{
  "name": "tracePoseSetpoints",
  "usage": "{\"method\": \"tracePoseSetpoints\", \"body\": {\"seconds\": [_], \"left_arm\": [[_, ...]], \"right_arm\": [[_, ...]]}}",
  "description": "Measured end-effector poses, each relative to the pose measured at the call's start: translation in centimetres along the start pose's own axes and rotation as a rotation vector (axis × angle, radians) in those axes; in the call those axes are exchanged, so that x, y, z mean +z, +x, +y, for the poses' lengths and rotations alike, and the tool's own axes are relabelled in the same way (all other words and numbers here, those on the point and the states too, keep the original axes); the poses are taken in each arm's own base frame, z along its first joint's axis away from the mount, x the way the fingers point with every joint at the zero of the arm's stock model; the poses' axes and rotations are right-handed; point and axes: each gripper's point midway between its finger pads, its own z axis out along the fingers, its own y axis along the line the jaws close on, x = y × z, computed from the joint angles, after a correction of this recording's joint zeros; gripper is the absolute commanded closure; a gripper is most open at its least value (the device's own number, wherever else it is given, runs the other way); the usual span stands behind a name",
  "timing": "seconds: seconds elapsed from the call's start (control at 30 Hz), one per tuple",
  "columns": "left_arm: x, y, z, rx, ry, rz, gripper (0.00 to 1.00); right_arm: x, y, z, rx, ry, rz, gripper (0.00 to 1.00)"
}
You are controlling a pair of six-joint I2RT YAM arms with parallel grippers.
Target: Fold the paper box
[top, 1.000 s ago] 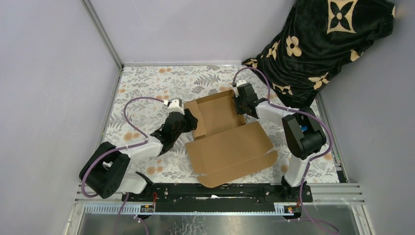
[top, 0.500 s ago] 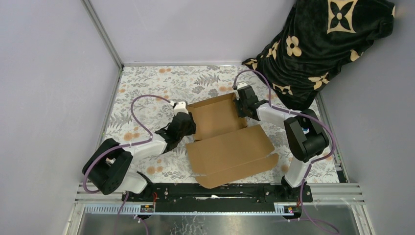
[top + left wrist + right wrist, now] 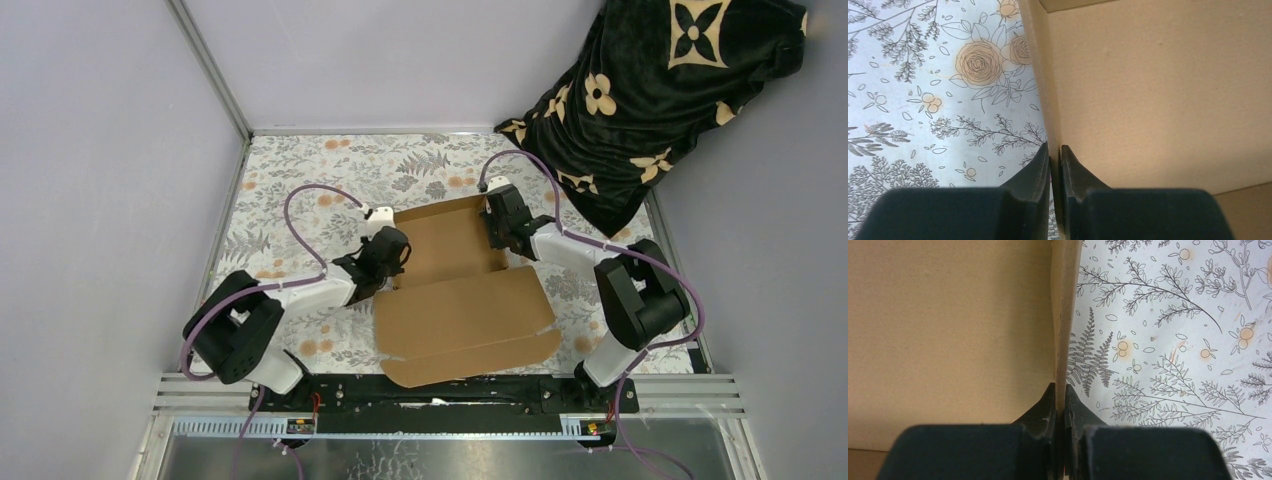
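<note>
The paper box (image 3: 455, 290) is brown cardboard lying partly folded in the middle of the floral table. Its far half has raised side walls, and its near flaps lie flat toward the arm bases. My left gripper (image 3: 393, 250) is at the box's left wall. In the left wrist view this gripper (image 3: 1054, 150) is shut on that upright wall (image 3: 1045, 75), one finger on each face. My right gripper (image 3: 497, 225) holds the right wall. The right wrist view shows this gripper (image 3: 1060, 390) shut on the thin upright edge (image 3: 1064, 310), with the box's inside (image 3: 948, 330) to its left.
A black blanket with beige flower marks (image 3: 650, 90) is heaped at the back right corner. Grey walls close in the floral tablecloth (image 3: 300, 180) on the left, back and right. A black rail (image 3: 450, 390) runs along the near edge.
My left gripper has turned at the box's left wall and closed on it. The box has turned slightly clockwise. The right gripper keeps its grip.
</note>
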Motion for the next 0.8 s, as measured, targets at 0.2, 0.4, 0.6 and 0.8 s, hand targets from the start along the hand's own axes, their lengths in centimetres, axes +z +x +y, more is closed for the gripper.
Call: {"method": "tracePoseSetpoints", "body": {"seconds": [0.2, 0.4, 0.6, 0.8], "left_arm": [[0.3, -0.1, -0.4, 0.076, -0.069, -0.002, 0.99], [0.4, 0.0, -0.9, 0.183, -0.154, -0.011, 1.00], [0.1, -0.1, -0.8, 0.225, -0.200, -0.012, 1.00], [-0.4, -0.5, -0.8, 0.235, -0.213, -0.030, 1.00]], "right_arm": [[-0.3, 0.3, -0.2, 0.002, 0.027, -0.003, 1.00], [-0.5, 1.4, -0.4, 0.013, 0.048, 0.010, 1.00], [-1.5, 1.1, -0.6, 0.020, 0.055, -0.016, 1.00], [-2.8, 0.7, -0.8, 0.030, 0.064, -0.055, 0.99]]}}
